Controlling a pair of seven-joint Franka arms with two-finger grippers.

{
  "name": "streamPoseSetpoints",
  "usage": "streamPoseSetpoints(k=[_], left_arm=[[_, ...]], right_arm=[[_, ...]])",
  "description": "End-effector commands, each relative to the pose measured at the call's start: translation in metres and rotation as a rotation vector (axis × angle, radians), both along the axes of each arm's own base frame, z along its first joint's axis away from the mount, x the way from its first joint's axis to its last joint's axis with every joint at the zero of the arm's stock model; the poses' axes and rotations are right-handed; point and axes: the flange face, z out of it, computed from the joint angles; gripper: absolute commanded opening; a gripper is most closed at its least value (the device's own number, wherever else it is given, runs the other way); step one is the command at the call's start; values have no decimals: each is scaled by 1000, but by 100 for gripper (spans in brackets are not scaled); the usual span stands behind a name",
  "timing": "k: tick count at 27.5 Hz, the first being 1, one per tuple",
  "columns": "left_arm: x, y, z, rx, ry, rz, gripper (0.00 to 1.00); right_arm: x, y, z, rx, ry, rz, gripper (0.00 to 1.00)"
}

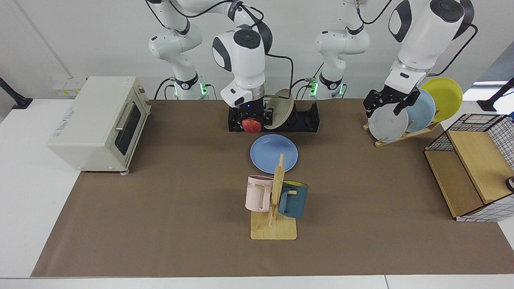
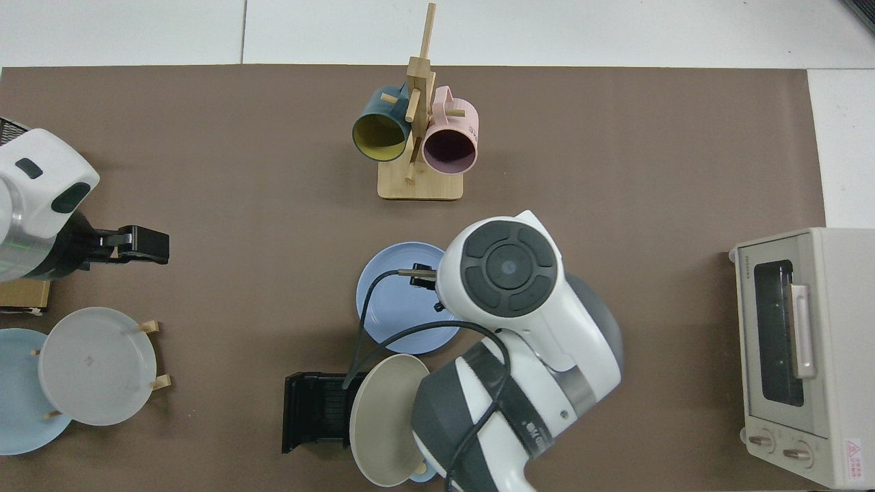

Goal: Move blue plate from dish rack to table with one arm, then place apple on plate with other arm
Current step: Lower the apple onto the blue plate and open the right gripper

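Note:
The blue plate [image 1: 274,154] [image 2: 393,311] lies flat on the brown mat of the table [image 1: 160,224], just in front of the black dish rack [image 1: 303,119] [image 2: 313,411]. My right gripper [image 1: 251,121] is shut on the red apple [image 1: 251,126]. It hangs in front of the rack's end, by the plate's far rim. In the top view the right arm's wrist covers the apple and part of the plate. My left gripper [image 1: 388,104] [image 2: 145,244] is open and holds nothing, raised in front of the grey plate [image 1: 386,124].
A beige plate [image 1: 282,107] [image 2: 383,424] stands in the rack. A wooden mug tree [image 1: 275,200] [image 2: 413,137] with two mugs stands close in front of the blue plate. There is a toaster oven [image 1: 96,122], a wooden plate stand [image 1: 405,135] and a wire basket [image 1: 476,168].

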Motion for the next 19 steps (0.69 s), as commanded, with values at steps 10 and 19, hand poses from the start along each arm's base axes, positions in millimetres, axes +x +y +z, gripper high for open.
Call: streamPoseSetpoints(k=[10, 19], left_arm=[[5, 23, 8, 8, 5, 29, 100], [1, 22, 18, 14, -11, 25, 100]], right_arm=[[9, 66, -109, -15, -39, 71, 0], [14, 73, -153, -2, -53, 84, 0]])
